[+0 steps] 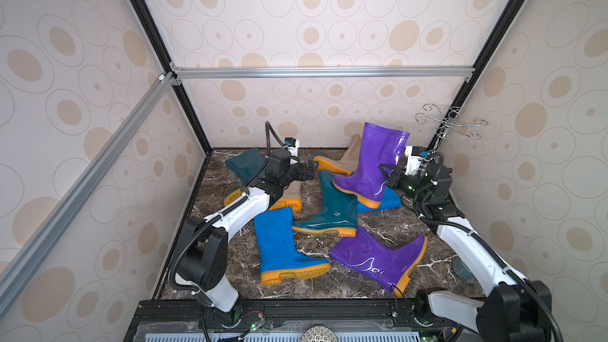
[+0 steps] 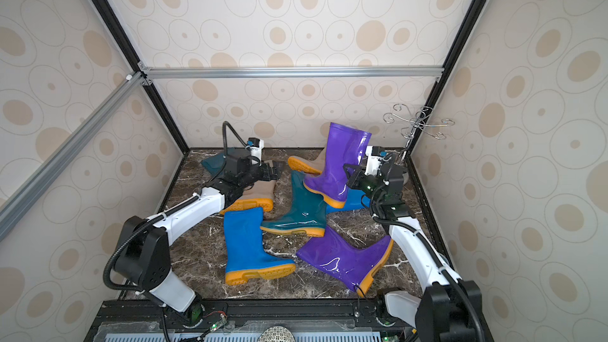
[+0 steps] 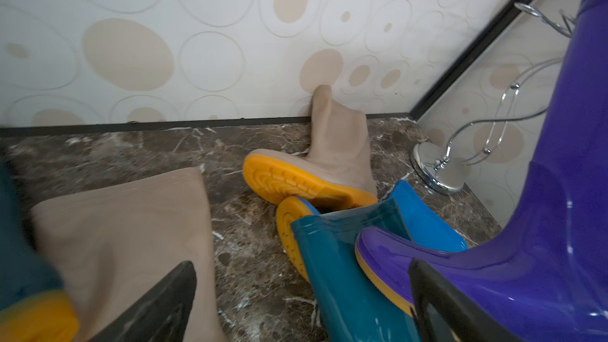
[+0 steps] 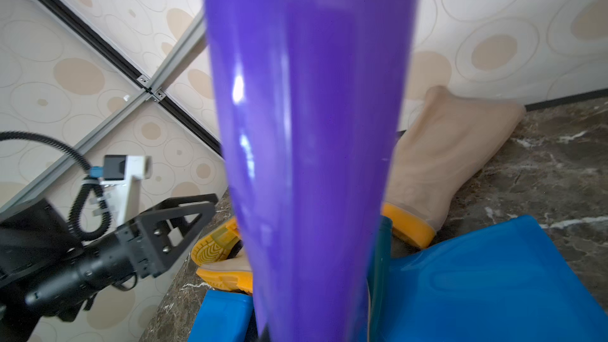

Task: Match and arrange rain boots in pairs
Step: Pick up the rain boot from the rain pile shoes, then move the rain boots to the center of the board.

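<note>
While the right gripper [image 1: 384, 174] is clamped on the shaft of an upright purple boot [image 1: 375, 159], whose sole sits over a blue boot [image 1: 390, 201] just below it, the left gripper [image 1: 311, 170] hangs with jaws spread wide above a lying beige boot [image 1: 293, 192]

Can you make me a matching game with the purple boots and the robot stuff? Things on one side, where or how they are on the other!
1 raised purple boot
2 other purple boot
3 left gripper
4 wire stand

A jaws open
B back right corner
C held by right gripper
D flat at the front

Pairs: 1-C, 2-D, 3-A, 4-B
</note>
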Robot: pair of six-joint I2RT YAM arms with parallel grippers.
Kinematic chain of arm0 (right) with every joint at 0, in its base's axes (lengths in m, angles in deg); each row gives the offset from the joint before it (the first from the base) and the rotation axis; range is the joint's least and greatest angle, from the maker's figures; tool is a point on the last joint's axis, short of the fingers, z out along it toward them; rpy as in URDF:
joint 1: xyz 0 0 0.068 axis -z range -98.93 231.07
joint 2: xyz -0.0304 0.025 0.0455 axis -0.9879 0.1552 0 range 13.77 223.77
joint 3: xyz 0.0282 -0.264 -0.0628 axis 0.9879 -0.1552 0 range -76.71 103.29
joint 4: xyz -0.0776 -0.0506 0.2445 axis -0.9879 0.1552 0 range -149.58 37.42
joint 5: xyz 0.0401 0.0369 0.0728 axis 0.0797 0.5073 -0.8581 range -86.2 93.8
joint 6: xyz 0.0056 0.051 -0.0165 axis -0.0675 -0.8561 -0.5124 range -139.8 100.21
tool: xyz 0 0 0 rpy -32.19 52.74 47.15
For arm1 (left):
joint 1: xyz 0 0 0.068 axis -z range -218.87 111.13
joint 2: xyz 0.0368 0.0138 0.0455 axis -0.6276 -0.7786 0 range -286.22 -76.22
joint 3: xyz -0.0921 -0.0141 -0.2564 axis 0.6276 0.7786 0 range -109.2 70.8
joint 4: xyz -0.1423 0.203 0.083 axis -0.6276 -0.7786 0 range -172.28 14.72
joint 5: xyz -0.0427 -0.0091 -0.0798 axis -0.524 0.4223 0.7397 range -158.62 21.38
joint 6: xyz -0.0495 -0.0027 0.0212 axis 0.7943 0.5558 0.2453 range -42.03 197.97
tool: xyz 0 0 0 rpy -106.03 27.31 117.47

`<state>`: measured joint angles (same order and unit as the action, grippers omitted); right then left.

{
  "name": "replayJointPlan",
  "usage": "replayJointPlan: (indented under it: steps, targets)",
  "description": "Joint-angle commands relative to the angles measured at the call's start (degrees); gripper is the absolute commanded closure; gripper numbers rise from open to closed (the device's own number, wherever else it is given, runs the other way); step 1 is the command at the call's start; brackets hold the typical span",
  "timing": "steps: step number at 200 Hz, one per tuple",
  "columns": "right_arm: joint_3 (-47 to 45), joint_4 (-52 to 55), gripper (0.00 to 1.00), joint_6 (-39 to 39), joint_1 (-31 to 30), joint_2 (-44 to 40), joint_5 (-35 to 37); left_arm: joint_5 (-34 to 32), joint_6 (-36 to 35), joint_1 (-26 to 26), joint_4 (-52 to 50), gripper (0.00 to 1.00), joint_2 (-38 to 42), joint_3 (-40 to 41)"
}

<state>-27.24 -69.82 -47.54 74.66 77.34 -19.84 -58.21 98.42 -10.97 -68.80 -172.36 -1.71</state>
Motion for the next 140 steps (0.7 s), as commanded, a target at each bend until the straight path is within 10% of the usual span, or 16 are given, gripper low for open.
replayJointPlan:
  steps: [1, 110, 140]
  targets:
    - [2.73, 4.7, 1.0, 8.88, 0.48, -6.62, 7.52, 0.95, -9.59, 3.96, -6.64, 0.0, -4.31, -7.58]
    - [4.6, 22.18, 1.0, 22.08, 1.87, -17.25, 31.76, -17.13, -39.02, 24.99, -28.97, 0.0, -43.12, -52.9]
    - [4.84, 23.67, 1.0, 22.7, 3.1, -16.55, 33.24, -19.71, -41.25, 26.49, -26.12, 0.0, -47.62, -54.17]
